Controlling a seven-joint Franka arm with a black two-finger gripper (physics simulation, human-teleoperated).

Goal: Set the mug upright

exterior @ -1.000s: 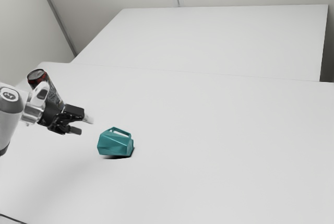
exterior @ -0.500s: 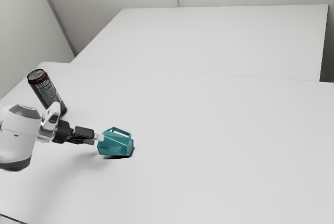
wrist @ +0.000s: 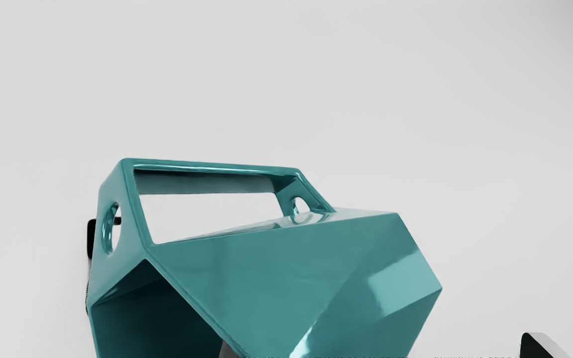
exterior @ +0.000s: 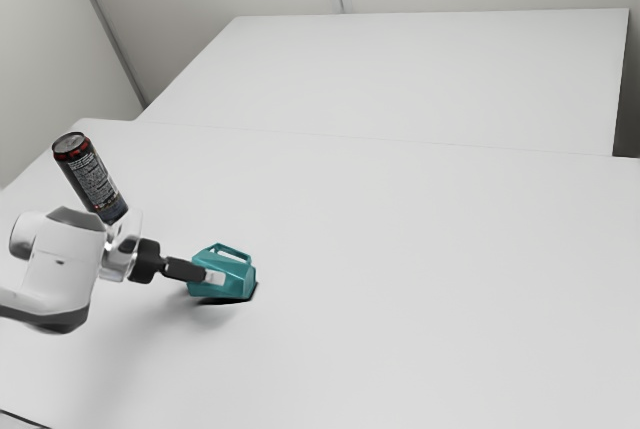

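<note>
The teal faceted mug [exterior: 239,275] lies on its side on the table in the exterior view, handle uppermost. My gripper [exterior: 214,277] is at the mug's near side there, its pale tip overlapping the body. In the wrist view, the mug [wrist: 286,273] has its dark mouth partly in sight and its handle raised. The gripper [wrist: 382,348] stands open; one fingertip [wrist: 540,346] is off the mug's closed end with a gap between, and a small greyish piece, perhaps the other tip, peeks out at the mouth's edge. Whether anything touches the mug is unclear.
A dark can with a red rim [exterior: 92,179] stands behind the hand, toward the exterior view's upper left. The white table [exterior: 420,289] extends to the exterior view's right, and a second white surface [exterior: 430,79] lies beyond it.
Over the last second my gripper has travelled toward the exterior view's right and lower, reaching the mug, and the hand has turned. The can has come out from behind the arm. The mug has stayed put.
</note>
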